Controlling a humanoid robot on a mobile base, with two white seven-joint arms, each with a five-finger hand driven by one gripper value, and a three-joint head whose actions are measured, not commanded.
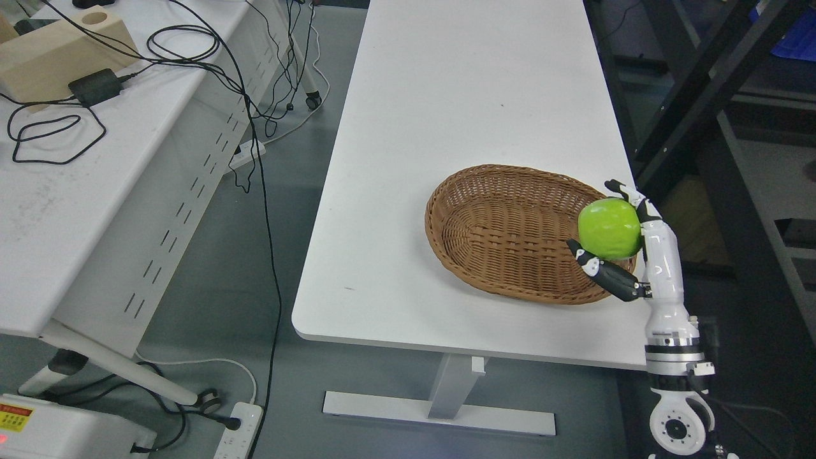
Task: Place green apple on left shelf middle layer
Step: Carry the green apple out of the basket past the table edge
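Now a glossy bright green apple [609, 227] in the right hand's [628, 245] clasp, above the wicker basket's [503, 236] rim

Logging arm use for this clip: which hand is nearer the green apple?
Right. The right hand grips the green apple over the wicker basket's right rim; the left hand is out of view.
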